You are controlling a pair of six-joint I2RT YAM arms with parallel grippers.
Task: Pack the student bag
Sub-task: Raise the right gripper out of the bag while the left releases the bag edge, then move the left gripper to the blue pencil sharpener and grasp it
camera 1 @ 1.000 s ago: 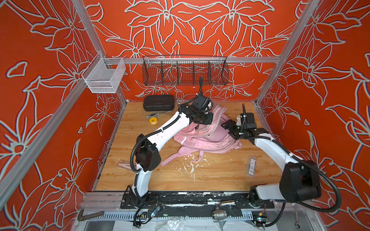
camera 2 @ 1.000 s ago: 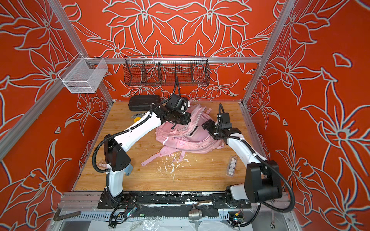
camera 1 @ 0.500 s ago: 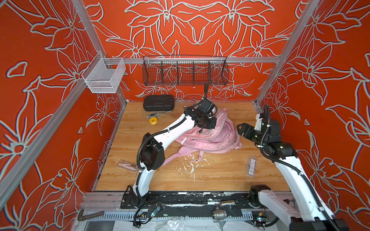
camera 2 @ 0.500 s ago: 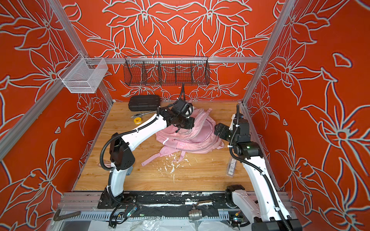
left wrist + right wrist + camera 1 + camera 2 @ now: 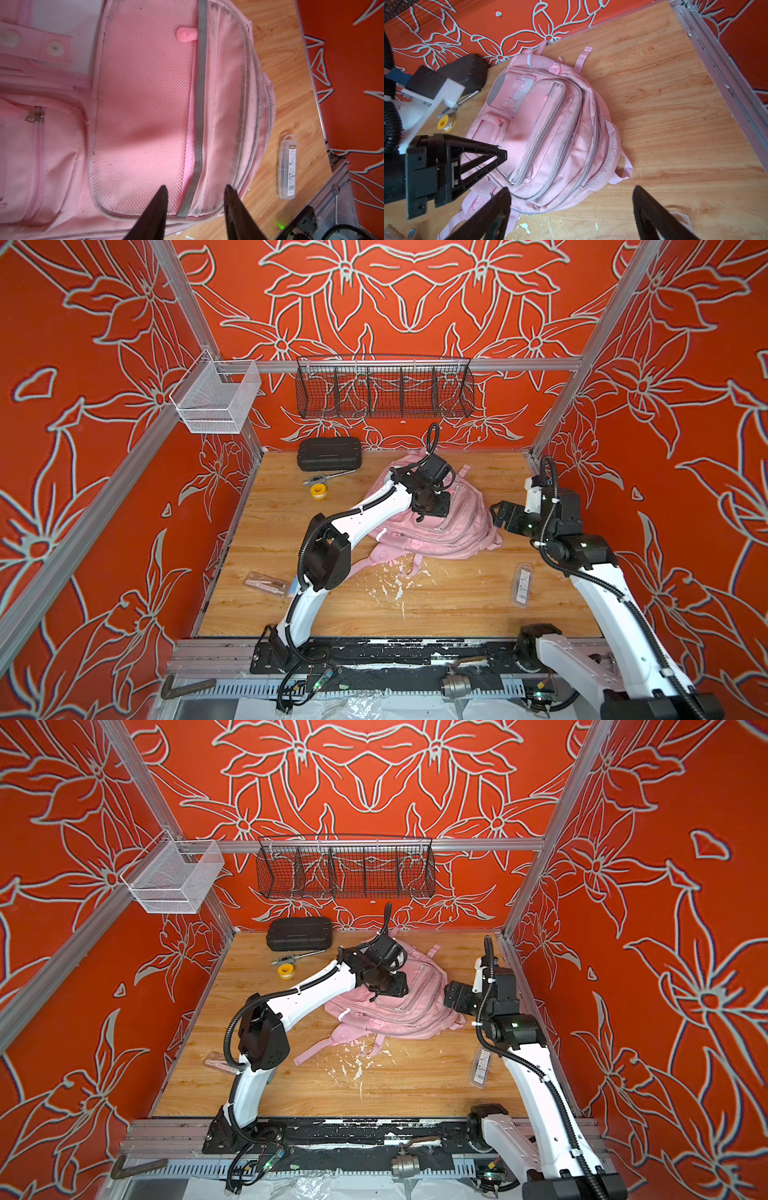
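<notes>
1. The bag (image 5: pixel 457 531) is lying flat on the tabletop (image 5: pixel 457 605), toward the back and a bit right of the middle. Its front pockets are facing up.
2. Its pink straps are trailing toward the front edge.
3. The left tool (image 5: pixel 196 186) is hanging over the bag's mesh pocket (image 5: pixel 141 104). Its two tips are standing apart and are pinching nothing. I cannot tell if they are touching the cloth.
4. The right tool (image 5: pixel 571 188) is hanging just beside the bag's right edge, not touching it. Its tips are spreading wide and are holding nothing.
5. A black case (image 5: pixel 329 454) is sitting by the back wall, left of the bag.
6. A yellow roll (image 5: pixel 318 490) is lying near the case.
7. A clear box (image 5: pixel 522 585) is lying on the tabletop close to the right arm.
</notes>
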